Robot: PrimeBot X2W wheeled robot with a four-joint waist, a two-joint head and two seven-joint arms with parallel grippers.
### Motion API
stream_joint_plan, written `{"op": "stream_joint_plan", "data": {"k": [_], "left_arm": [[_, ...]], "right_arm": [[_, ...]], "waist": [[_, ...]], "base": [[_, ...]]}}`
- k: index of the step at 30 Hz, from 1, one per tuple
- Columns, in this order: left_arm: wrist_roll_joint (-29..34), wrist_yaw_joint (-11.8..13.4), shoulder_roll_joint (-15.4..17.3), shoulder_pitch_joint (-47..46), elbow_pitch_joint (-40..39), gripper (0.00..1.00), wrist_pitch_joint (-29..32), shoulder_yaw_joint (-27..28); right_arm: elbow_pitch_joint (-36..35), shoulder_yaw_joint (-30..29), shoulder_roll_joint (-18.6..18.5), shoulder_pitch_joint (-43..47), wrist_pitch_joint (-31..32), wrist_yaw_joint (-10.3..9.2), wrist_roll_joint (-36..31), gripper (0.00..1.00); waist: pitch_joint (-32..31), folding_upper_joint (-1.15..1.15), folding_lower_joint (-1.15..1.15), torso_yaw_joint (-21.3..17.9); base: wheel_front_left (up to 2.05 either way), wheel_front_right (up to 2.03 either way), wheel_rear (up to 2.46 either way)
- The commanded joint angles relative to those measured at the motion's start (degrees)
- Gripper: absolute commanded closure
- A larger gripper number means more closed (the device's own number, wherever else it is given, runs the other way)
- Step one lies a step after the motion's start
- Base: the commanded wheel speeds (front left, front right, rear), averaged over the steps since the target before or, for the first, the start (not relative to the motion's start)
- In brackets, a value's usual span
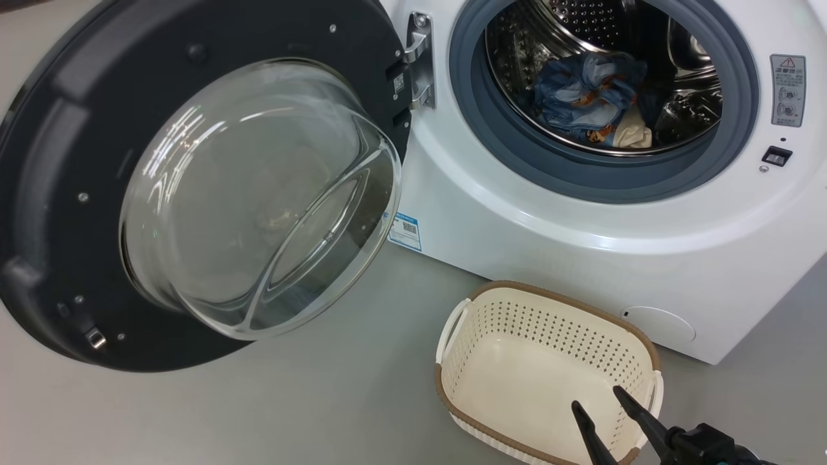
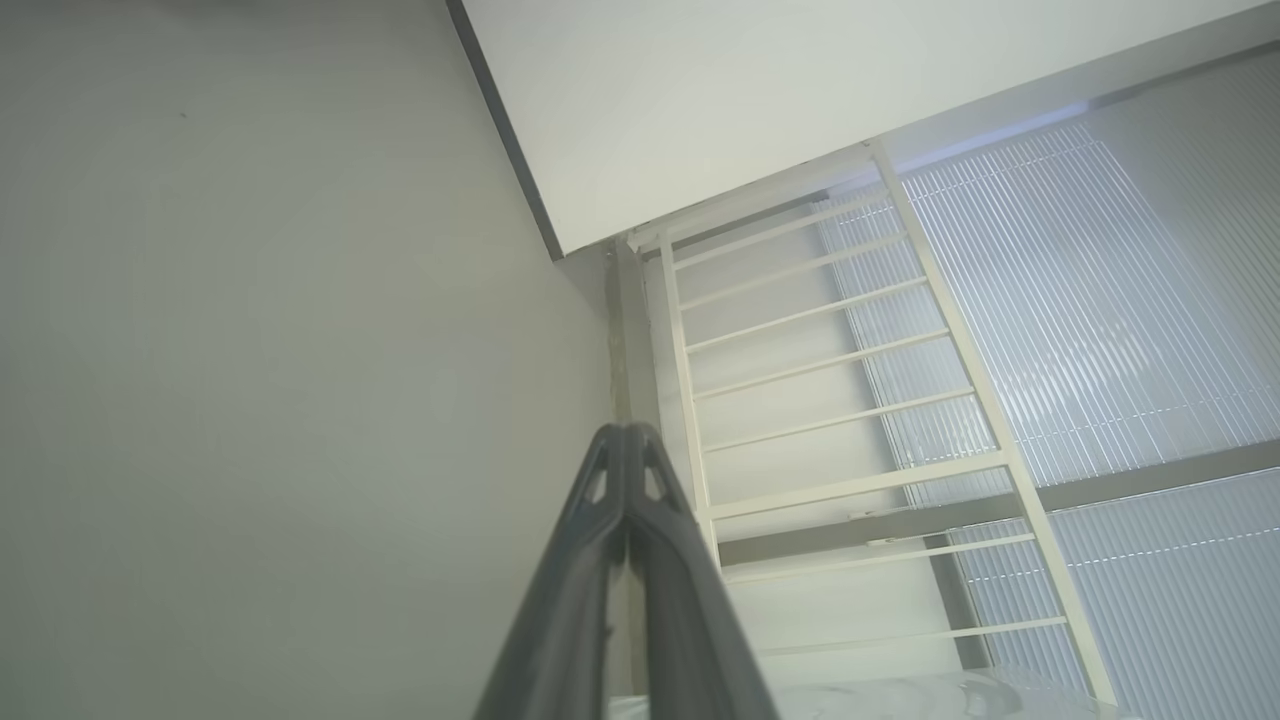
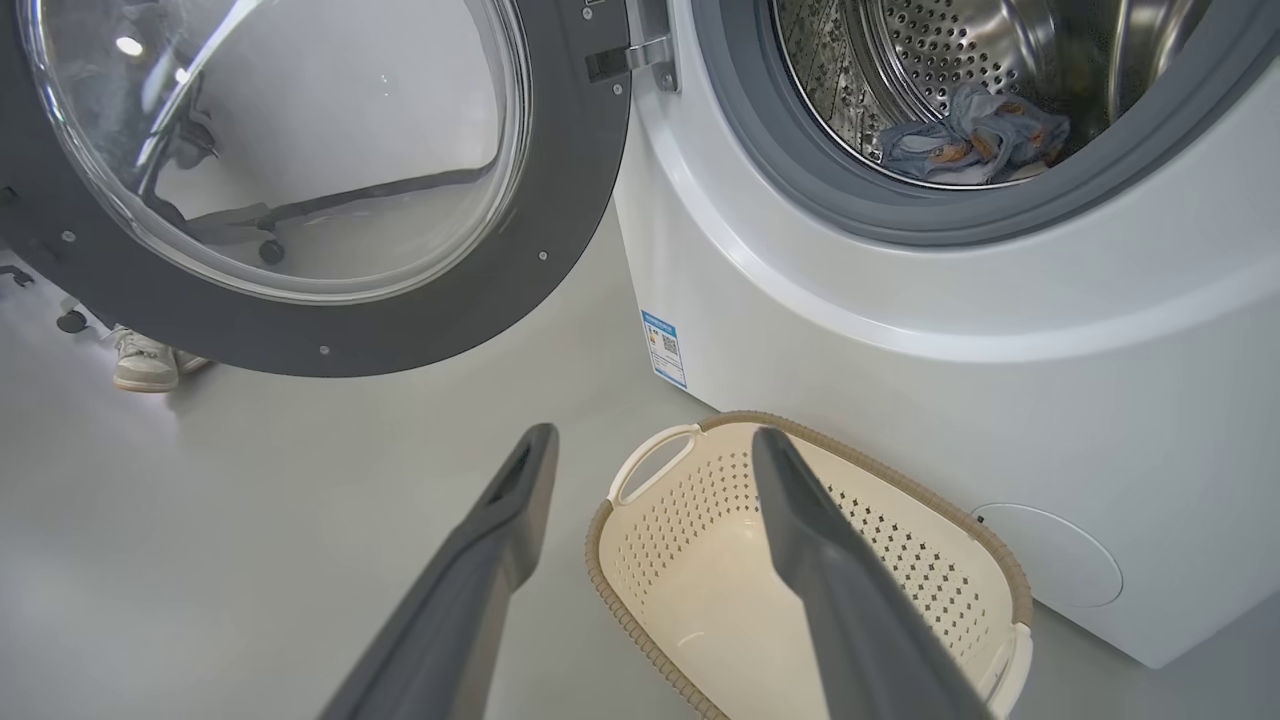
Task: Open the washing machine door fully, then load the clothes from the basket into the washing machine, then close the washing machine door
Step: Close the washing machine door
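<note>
- The left hand (image 2: 625, 435), fingers pressed together on nothing, points at a pale wall (image 2: 250, 350) and a white railed frame (image 2: 850, 400). How it lies to the door cannot be told from here.
- The washing machine door (image 1: 194, 194) stands wide open at the far left of the head view. Its dark inner face and glass bowl are turned towards the camera, and it hangs on the hinge (image 1: 418, 61) at its right edge.
- The washing machine (image 1: 549, 226) fills the upper right. The clothes (image 1: 591, 97) lie heaped low in the steel drum (image 1: 581, 26), blue print with cream and orange showing.
- The basket (image 1: 549, 329) sits on the floor (image 1: 323, 400) just in front of the machine, nothing left inside it.
- The right hand (image 1: 594, 396) hovers over the basket's near right corner, fingers spread apart and gripping nothing.
- With loading apparently done, closing the door is what is left. The door lies well to the left of the right hand, across the floor, and its free edge is the side farthest away. The push would likely have to sweep from left to right about the hinge.
</note>
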Motion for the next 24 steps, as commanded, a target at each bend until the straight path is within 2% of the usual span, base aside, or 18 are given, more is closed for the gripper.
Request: {"op": "stream_joint_plan", "data": {"k": [1,8,24], "left_arm": [[-0.8,-1.0,4.0,-1.6,-0.2,1.0,0.6,0.3],[-2.7,-3.9,3.8,-3.4,3.5,1.0,3.2,0.4],[-4.9,-8.0,0.8,-6.9,8.9,1.0,7.4,-1.4]], "right_arm": [[-1.6,0.8,-0.6,0.2,-0.3,0.16,-0.4,0.0],[-2.2,0.0,-0.7,1.5,-0.3,0.16,-0.7,0.0],[-2.4,-0.4,-0.5,2.7,-0.3,0.16,-0.8,0.0]], "waist": [[0.0,0.0,0.0,-0.1],[0.2,0.0,0.0,-0.2],[-0.2,0.0,0.0,-0.6]], "base": [[0.0,0.0,0.0],[0.0,0.0,0.0],[0.0,0.0,0.0]]}}
